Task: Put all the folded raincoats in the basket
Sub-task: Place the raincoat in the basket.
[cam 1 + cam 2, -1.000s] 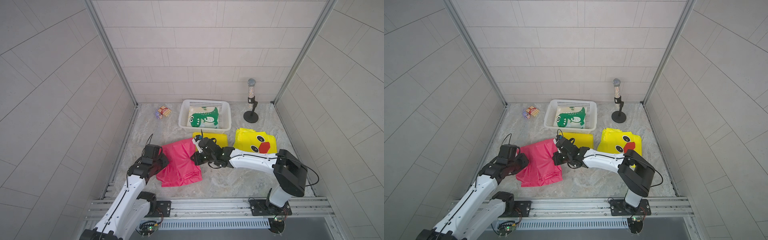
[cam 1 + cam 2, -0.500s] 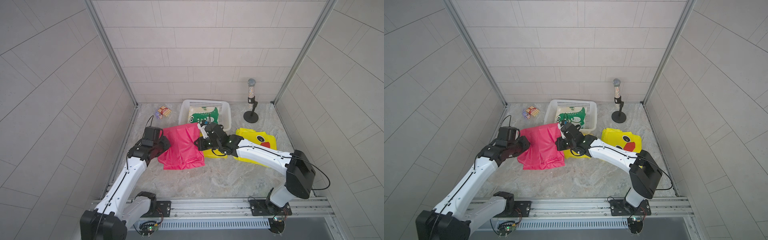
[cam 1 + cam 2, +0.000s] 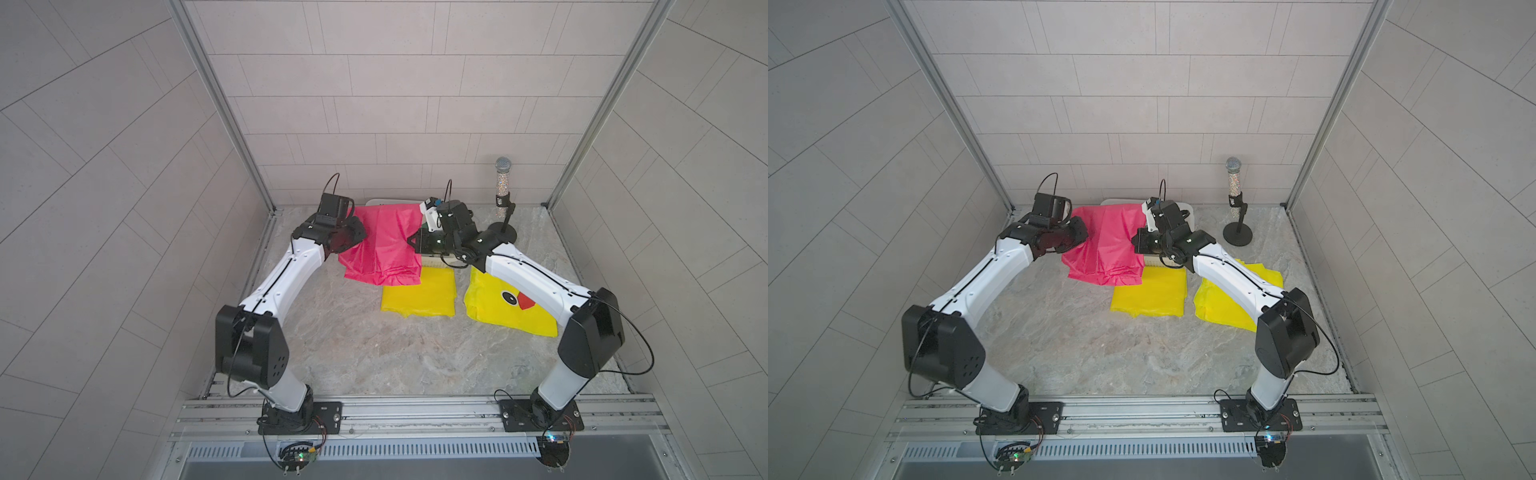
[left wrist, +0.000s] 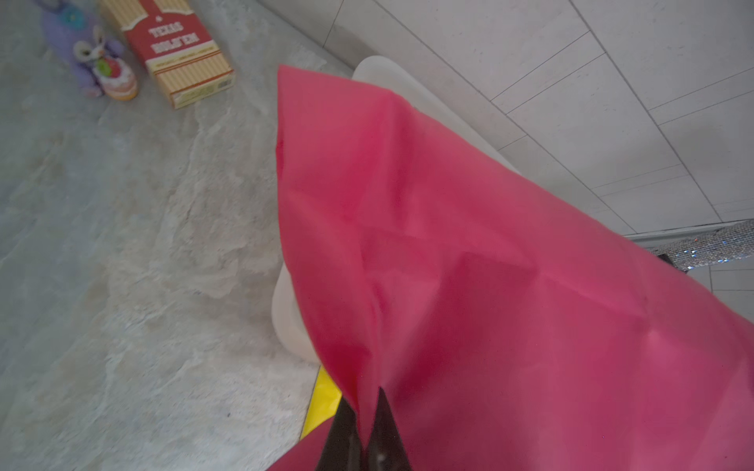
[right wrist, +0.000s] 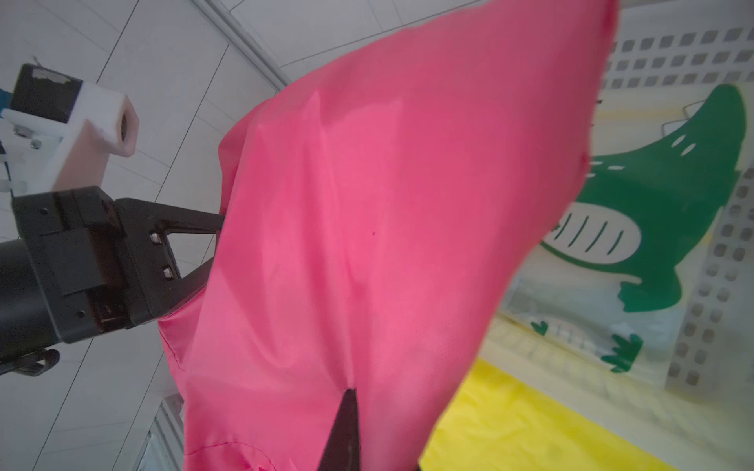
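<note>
**Load position.** The pink raincoat [image 3: 382, 245] hangs clear of the surface [image 3: 374, 353] in the upper centre of both top views, stretched between the two arms. It hangs over the basket [image 5: 673, 53] and hides most of it. The perforated wall shows at the upper right of the right wrist view.

**Hand state.** The left hand [image 4: 367, 428] is pressed together on one side edge of the fabric, at the bottom centre of the left wrist view. The right hand [image 5: 346, 424] pinches the opposite side edge, at the bottom centre of the right wrist view. Grips on opposite edges hold the fold flat and taut. A single grip would probably let the thin material sag and open.

**Basket contents.** A raincoat with a green dinosaur print [image 5: 653, 204] already lies inside the basket, at the right of the right wrist view, beneath the pink fabric.

**Clearance.** The lower hem of the pink raincoat trails toward the plain yellow raincoat [image 3: 417, 297], which lies below the basket in the frame. Contact between the two cannot be confirmed. The duck-face raincoat [image 3: 511, 307] lies further right, apart from the load.

**Assessment.** The carry looks nearly complete. The step left is judged to be lowering the load inside the walls, then release. The basket looks little wider than the fold, so the trailing hem may catch on the front rim.
</note>
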{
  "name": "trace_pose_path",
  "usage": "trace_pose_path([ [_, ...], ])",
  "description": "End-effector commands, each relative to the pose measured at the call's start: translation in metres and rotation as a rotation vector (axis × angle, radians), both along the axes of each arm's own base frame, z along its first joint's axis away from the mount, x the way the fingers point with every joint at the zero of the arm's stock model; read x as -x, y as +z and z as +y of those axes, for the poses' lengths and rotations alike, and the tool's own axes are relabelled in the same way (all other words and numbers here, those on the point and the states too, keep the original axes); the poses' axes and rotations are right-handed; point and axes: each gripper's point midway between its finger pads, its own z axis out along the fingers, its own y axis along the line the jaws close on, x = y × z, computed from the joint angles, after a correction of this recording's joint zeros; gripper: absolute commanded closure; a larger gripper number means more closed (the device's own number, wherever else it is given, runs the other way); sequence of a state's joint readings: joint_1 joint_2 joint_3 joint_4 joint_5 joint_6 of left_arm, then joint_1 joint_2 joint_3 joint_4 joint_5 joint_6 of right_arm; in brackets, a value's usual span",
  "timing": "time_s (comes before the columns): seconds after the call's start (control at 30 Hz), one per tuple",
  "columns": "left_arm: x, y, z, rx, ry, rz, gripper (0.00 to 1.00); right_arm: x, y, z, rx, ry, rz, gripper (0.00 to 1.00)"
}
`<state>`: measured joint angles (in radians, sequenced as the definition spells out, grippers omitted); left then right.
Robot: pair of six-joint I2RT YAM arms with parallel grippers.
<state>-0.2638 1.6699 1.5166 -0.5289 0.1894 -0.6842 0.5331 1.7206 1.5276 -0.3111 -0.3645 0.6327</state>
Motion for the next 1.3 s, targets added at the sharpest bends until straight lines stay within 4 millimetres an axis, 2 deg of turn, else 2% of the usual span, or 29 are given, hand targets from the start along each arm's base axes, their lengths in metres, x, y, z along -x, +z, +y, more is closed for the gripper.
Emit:
trace_pose_path([
  [0.0, -0.031, 0.017, -0.022, -0.009, -0.053, -0.053, 1.0, -0.02, -0.004, -0.011, -0.01, 0.011, 0.021, 1.0],
  [0.2, -0.083, 0.002, -0.042, -0.022, -0.084, -0.03, 1.0, -0.067, -0.019, -0.042, -0.024, -0.044, 0.043, 1.0],
  [0.4, -0.111, -0.026, -0.059, -0.014, -0.118, 0.02, 1.0, -0.104, -0.043, -0.062, -0.032, -0.069, 0.074, 1.0],
  [0.53, -0.122, -0.038, -0.071, -0.018, -0.159, 0.017, 1.0, -0.121, -0.062, -0.07, -0.033, -0.079, 0.101, 1.0],
  [0.67, -0.131, -0.048, -0.07, -0.047, -0.155, 0.011, 1.0, -0.133, -0.077, -0.078, -0.024, -0.087, 0.116, 1.0],
  [0.83, -0.139, -0.063, -0.07, -0.077, -0.163, 0.019, 0.94, -0.143, -0.091, -0.088, -0.013, -0.103, 0.128, 1.0],
  [1.0, -0.144, -0.074, -0.076, -0.067, -0.188, 0.03, 0.92, -0.149, -0.103, -0.088, -0.011, -0.097, 0.143, 1.0],
  [1.07, -0.145, -0.076, -0.077, -0.063, -0.191, 0.034, 0.87, -0.151, -0.108, -0.087, -0.007, -0.095, 0.148, 1.0],
  [1.17, -0.145, -0.077, -0.076, -0.073, -0.189, 0.04, 0.77, -0.152, -0.111, -0.088, -0.002, -0.095, 0.154, 0.93],
  [1.27, -0.142, -0.08, -0.07, -0.107, -0.184, 0.059, 0.7, -0.15, -0.11, -0.088, 0.006, -0.085, 0.153, 0.65],
])
